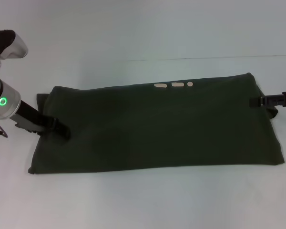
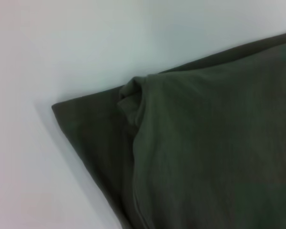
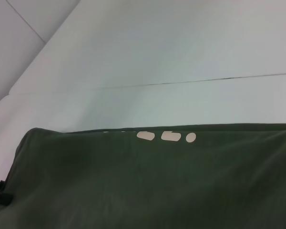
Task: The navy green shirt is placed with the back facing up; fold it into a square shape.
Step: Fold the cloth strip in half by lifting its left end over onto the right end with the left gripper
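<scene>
Head view pictures are showing the navy green shirt [image 1: 157, 126] being spread on the white table [image 1: 143, 28] as a long folded band running from left to right. Small cream letter tips [image 1: 174, 85] are peeking out at its far edge, so the front is being folded over.

The left gripper [image 1: 62, 129] is being rested low on the left end of the shirt, where the cloth is being bunched into a little lump [image 2: 133, 98]. The right gripper [image 1: 267, 101] is being held at the right end, above the cloth's edge. Whether the fingers of either gripper are being pinched on cloth or held apart cannot be told.

The shirt is judged to be only partly folded, since a long band is not yet a square.

Trouble could be coming from here. If only the top layer is being caught, the layers below could be left behind and the fold could be opened. If one end is being lifted faster than the other, the band could be twisted and the edges would not be lined up.
</scene>
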Tool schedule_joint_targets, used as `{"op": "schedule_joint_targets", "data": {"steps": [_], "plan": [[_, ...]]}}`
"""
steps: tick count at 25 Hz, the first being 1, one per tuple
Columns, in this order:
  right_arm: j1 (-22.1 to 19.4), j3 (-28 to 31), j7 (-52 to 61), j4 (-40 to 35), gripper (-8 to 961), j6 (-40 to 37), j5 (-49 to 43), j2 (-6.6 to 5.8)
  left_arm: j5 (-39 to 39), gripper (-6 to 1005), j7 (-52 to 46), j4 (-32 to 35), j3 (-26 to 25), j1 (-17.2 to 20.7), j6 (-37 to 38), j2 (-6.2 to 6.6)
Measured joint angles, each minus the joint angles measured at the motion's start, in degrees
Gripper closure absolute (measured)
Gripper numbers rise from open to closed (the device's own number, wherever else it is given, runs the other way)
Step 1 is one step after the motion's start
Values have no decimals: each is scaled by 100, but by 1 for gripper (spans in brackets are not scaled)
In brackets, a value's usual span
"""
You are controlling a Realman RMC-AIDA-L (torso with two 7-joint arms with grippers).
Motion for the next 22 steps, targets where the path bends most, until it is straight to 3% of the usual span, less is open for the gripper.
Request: {"op": "schedule_joint_targets", "data": {"steps": [6,12,22], "plan": [[0,0,11,-24,25,8,0,0,42,221,-15,138,15,28,-9,-4],[7,0,19,-34,25,27,0,0,-28,222,68,896,-421,360,675,74],[40,0,16,-35,26,37,5,0,-138,219,337,977,-850,734,1668,272]]}}
